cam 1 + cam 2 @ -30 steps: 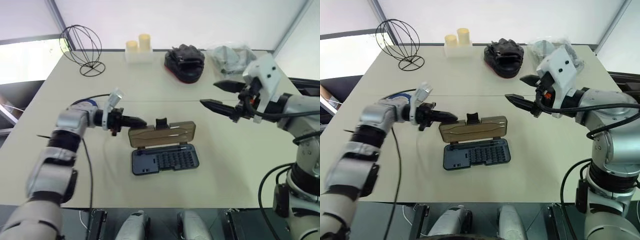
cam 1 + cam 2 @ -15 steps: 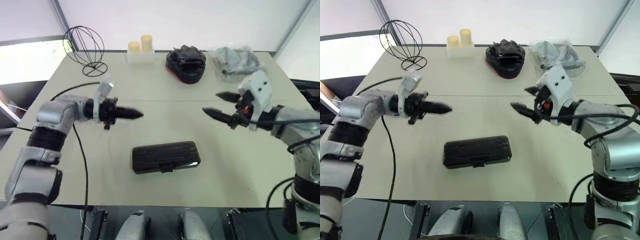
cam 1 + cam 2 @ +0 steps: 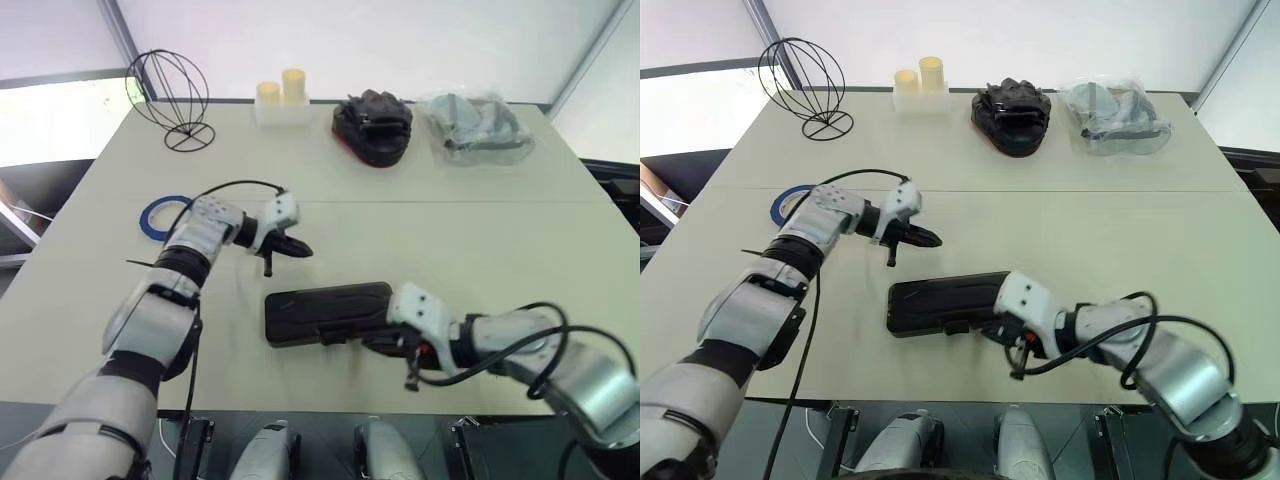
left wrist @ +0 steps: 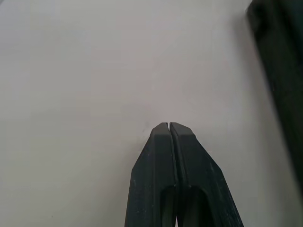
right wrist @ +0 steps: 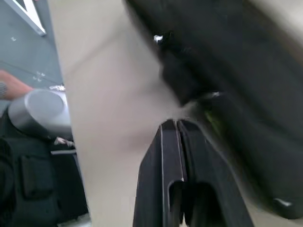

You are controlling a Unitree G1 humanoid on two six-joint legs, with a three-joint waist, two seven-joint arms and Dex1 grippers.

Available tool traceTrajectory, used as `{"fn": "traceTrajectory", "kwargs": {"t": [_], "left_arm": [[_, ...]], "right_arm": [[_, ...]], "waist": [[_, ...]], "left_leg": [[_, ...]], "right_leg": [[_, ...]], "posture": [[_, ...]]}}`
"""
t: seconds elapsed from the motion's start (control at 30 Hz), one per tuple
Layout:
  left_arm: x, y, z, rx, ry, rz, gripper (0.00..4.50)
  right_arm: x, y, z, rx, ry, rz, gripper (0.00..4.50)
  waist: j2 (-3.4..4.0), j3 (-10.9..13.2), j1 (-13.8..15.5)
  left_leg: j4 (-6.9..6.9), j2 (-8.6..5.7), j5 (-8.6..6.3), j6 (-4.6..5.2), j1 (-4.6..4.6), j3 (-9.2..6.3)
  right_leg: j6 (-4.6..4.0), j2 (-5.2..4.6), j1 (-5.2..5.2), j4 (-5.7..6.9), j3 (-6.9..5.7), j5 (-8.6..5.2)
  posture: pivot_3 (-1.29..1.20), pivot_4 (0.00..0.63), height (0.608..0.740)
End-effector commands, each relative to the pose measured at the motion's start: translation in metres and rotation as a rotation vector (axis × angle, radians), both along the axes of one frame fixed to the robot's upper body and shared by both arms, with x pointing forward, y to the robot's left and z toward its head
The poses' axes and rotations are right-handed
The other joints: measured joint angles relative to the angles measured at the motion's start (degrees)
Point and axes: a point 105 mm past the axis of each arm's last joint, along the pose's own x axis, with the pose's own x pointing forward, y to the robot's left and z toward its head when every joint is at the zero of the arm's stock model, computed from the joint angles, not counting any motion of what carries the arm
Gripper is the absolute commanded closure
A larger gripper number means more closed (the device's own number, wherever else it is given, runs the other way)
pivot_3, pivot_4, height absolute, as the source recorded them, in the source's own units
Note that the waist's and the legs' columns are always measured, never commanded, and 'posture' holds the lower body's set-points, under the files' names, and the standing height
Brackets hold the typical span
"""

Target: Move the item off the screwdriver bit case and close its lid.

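Screwdriver bit case (image 3: pixel 327 313) lengthwise left-right

the blue tape ring (image 3: pixel 160 214) is part hidden at its 3 o'clock side by the left arm. the right gripper (image 3: pixel 992 331) tips sit tight against the closed case (image 3: pixel 945 303) at its 6 o'clock edge; contact cannot be told. in the right wrist view the case (image 5: pixel 222 71) is smeared and cut off.
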Motion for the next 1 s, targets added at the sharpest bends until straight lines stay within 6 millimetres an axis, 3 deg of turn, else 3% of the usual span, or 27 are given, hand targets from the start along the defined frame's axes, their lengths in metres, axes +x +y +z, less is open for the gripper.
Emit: {"fn": "traceTrajectory", "kwargs": {"t": [0.03,0.33,0.6,1.0], "left_arm": [[-0.002,-0.009,0.001,0.059,-0.035,-0.081,4.50],[-0.030,-0.025,-0.015,0.106,0.070,-0.296,4.50],[-0.058,-0.032,-0.037,0.130,0.184,-0.438,4.50],[-0.071,-0.031,-0.049,0.095,0.252,-0.433,4.50]], "right_arm": [[0.005,0.012,0.007,0.035,-0.065,0.002,4.45],[0.028,0.027,-0.006,0.036,-0.107,-0.075,4.45],[0.040,0.019,-0.019,-0.018,-0.121,-0.106,4.45],[0.057,0.014,-0.024,-0.074,-0.162,-0.185,4.45]], "waist": [[-0.01,-0.01,0.03],[-0.07,-0.04,-0.02],[-0.26,-0.18,-0.22],[-0.75,-0.75,-0.49]], "left_leg": [[0.01,0.00,0.00,0.00,0.00,-0.01],[0.04,-0.02,0.00,0.00,0.04,-0.06],[0.00,-0.01,0.00,0.00,0.20,-0.08],[-0.08,0.05,0.00,0.00,0.30,-0.14]], "right_leg": [[0.00,0.01,0.00,0.02,-0.01,0.00],[0.00,0.02,0.04,0.09,-0.07,0.00],[0.00,0.04,0.16,0.09,-0.10,0.00],[0.00,0.09,0.19,0.10,-0.10,0.00]], "posture": [[0.00,0.150,0.740],[0.00,0.150,0.740],[0.00,0.150,0.740],[0.00,0.150,0.740]]}}
